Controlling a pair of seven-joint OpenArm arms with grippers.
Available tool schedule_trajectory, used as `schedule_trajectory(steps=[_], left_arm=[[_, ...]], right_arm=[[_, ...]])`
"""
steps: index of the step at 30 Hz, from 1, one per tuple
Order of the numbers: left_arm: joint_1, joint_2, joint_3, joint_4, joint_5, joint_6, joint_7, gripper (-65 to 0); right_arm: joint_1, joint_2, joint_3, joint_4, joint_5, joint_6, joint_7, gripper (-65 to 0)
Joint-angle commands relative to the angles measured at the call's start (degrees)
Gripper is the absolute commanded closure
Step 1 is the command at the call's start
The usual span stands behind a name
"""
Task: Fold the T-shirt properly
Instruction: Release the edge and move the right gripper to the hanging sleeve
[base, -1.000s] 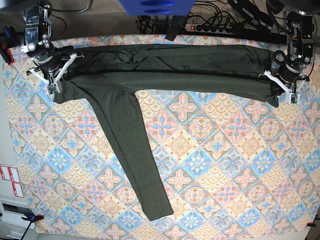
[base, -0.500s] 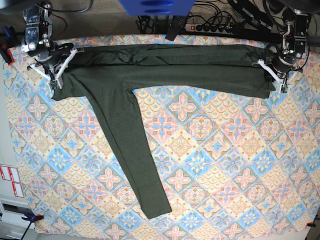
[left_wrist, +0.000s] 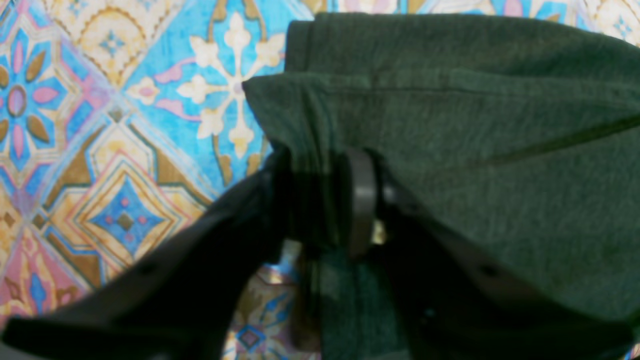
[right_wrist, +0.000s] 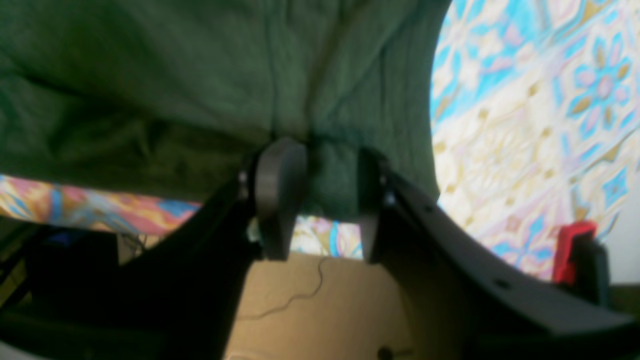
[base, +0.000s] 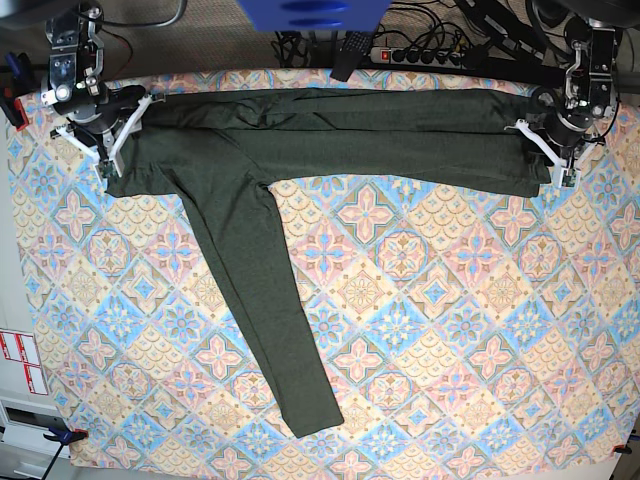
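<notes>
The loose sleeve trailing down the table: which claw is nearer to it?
Right. The right claw sits at the T-shirt end where the sleeve branches off; the left claw is at the opposite end.

The T-shirt (base: 300, 150) is plain dark heathered olive-green, lying on a tablecloth (base: 420, 330) patterned in blue, pink, cream and tan diamond tiles with flower motifs, with a red clip (right_wrist: 575, 247) at lower right.
</notes>
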Motion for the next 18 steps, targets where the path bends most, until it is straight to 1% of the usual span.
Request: schedule_trajectory(steps=[1,3,7,9,11,15,18], left_arm=[[-0.2,-1.0,-0.8,2.4,-0.2,0.2,-1.1,-23.5],[-0.1,-0.3,-0.8,4.6,-0.3,0.3,-1.1,-27.5],[0.1,1.3,-2.6,8.8,-0.3,0.3,-0.9,-37.0],[0.1,2.6,-3.4,10.6,-0.3,0.3,-0.9,-39.3],[0.1,3.9,-4.5,12.5,-0.3,0.3,-0.8,-39.3],[0.1,6.1,-6.2,14.8,-0.3,0.3,-0.8,-39.3],[0.0,7.2,-6.5,16.5,-0.3,0.3,-0.8,-39.3]], right_arm=[[1.2,0.6,0.2,1.4,0.2,-0.1,0.7,-21.3],[4.3,0.5,-0.7,1.8,0.3,-0.1,0.7,-21.3],[11.3,0.5,-5.4,1.7,0.2,-0.1,0.4,-21.3],[15.8,0.5,-7.7,1.5,0.2,-0.1,0.3,-21.5],[20.4,0.5,-9.4,-0.2,0.2,-0.1,0.5,-21.5],[25.6,0.4,-12.4,-7.7,0.2,-0.1,0.7,-21.7],[29.5,-2.0,-13.6,-11.9,0.1,-0.1,0.7,-21.7]])
